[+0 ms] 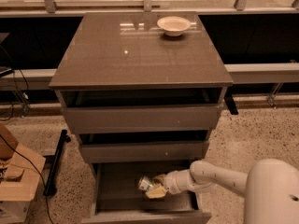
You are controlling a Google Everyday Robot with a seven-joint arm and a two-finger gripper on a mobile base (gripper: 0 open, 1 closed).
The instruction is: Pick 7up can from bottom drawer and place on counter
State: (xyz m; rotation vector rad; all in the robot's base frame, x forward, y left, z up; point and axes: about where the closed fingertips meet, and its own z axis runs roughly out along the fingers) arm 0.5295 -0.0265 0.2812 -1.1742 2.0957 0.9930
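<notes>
The 7up can (144,184), green and white with a silvery end, lies on its side inside the open bottom drawer (117,192), near the middle. My gripper (152,185) reaches into the drawer from the right. Its tan fingers (157,192) sit above and below the can and close on it. The white arm (210,175) runs from the lower right corner over the drawer's right side. The glossy grey-brown counter (135,55) tops the cabinet above.
A white bowl (174,25) sits at the back right of the counter. The two upper drawers (140,118) stand slightly open above the bottom one. A cardboard box (16,181) and cables lie on the floor at left. A black bar (56,160) leans by the cabinet.
</notes>
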